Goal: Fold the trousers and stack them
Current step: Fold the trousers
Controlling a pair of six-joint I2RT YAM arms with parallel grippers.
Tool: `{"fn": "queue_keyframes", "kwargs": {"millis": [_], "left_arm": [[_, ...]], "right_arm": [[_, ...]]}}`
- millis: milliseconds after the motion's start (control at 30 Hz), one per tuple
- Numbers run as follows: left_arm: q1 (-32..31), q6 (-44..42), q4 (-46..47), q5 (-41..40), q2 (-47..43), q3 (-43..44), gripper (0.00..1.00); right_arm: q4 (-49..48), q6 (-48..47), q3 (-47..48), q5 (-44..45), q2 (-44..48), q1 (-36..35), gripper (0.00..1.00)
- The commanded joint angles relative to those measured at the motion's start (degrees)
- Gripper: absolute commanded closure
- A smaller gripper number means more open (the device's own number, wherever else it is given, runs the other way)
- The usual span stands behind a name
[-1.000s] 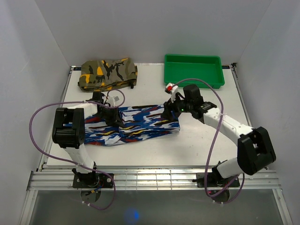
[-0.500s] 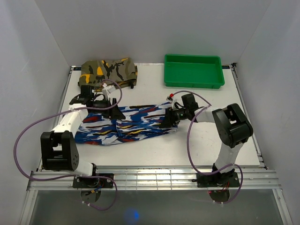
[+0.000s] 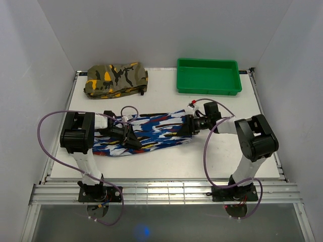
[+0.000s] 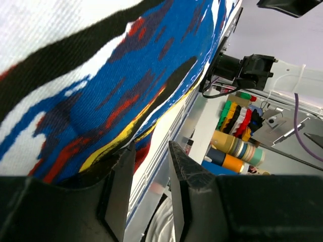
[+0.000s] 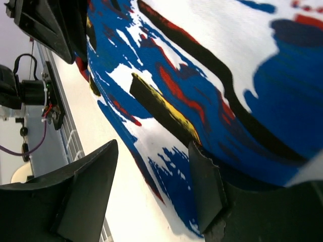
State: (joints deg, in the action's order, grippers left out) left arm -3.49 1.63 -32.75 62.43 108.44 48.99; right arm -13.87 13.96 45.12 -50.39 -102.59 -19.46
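The trousers, blue with white, red, black and yellow streaks, lie in a long band across the middle of the table. My left gripper sits low at their near left part. In the left wrist view its jaws stand apart with the trousers' near edge and the table edge between them, and the trousers press against the left finger. My right gripper is at the right end of the band. In its wrist view it is open wide, straddling the trousers' near edge.
An olive camouflage folded garment lies at the back left. A green tray stands at the back right. The slotted metal rail runs along the table's near edge. White walls close in both sides.
My left gripper swung a little towards the trousers' near side. My right gripper settled lower at the right end. The cloth's right end shifted slightly.
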Motion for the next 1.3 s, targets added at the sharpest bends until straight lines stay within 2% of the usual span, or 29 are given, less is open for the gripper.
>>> {"fn": "queue_keyframes", "kwargs": {"millis": [0, 100, 133, 233, 333, 433, 533, 700, 767, 833, 900, 933, 1000, 1100, 1200, 1267], "left_arm": [[0.06, -0.92, 1.90, -6.72, 2.12, 2.07, 0.54], [0.06, -3.71, 1.38, -3.64, -0.59, 2.69, 0.46], [0.06, -4.69, 0.94, -2.94, -1.99, 2.77, 0.44], [0.06, -7.25, -0.38, -0.57, -8.23, 3.47, 0.31], [0.06, -6.73, -1.00, 1.90, -13.33, 5.67, 0.19], [0.67, -4.97, -2.05, 0.68, -17.55, 9.45, 0.07], [3.38, -3.83, -4.24, -1.52, -20.45, 12.87, 0.02], [15.58, -5.23, -9.51, -4.51, -23.36, 17.01, 0.02], [18.42, -7.76, -11.53, -8.80, -24.50, 19.28, 0.02], [22.28, -9.44, -14.44, -13.10, -25.38, 20.79, 0.02], [25.96, -10.24, -14.88, -15.58, -27.75, 21.58, 0.02], [27.29, -10.24, -14.71, -18.55, -28.54, 21.58, 0.02], [30.45, -10.15, -14.09, -21.03, -30.74, 21.23, 0.02], [33.62, -10.33, -14.70, -23.68, -31.89, 20.97, 0.02], [35.91, -12.79, -18.04, -22.88, -31.19, 21.15, 0.02], [37.14, -14.63, -20.23, -22.01, -30.05, 20.88, 0.02]], "right_arm": [[8.76, -1.03, -0.92, 3.90, 4.22, 2.15, 0.35], [11.84, -0.69, -1.00, 3.72, 11.07, 5.57, 0.29], [12.28, -0.51, -1.26, 3.98, 14.31, 8.01, 0.22], [13.08, -1.12, -2.76, 8.19, 16.80, 10.84, 0.14], [11.94, -1.91, -3.29, 9.00, 12.35, 11.11, 0.17], [6.78, 0.10, -3.90, 8.03, 6.99, 11.11, 0.21], [1.07, 3.25, -3.55, 6.63, 2.68, 10.94, 0.23], [-3.27, 6.34, -1.18, 5.92, -2.17, 8.48, 0.23], [-3.71, 7.22, 0.31, 5.48, -4.11, 6.72, 0.24], [-3.97, 7.75, 0.93, 4.78, -5.69, 5.93, 0.36], [-3.27, 7.49, 1.72, 4.16, -6.22, 6.10, 0.54], [-2.31, 6.97, 1.98, 4.07, -6.14, 6.37, 0.73], [0.84, 5.21, 2.42, 4.07, -4.57, 7.85, 0.92], [4.62, 1.36, 1.90, 3.11, -1.23, 11.79, 0.92], [14.37, -4.27, 1.90, 1.79, 6.66, 17.85, 0.92], [24.30, -10.86, 2.25, 1.53, 10.28, 21.99, 0.92]]}}
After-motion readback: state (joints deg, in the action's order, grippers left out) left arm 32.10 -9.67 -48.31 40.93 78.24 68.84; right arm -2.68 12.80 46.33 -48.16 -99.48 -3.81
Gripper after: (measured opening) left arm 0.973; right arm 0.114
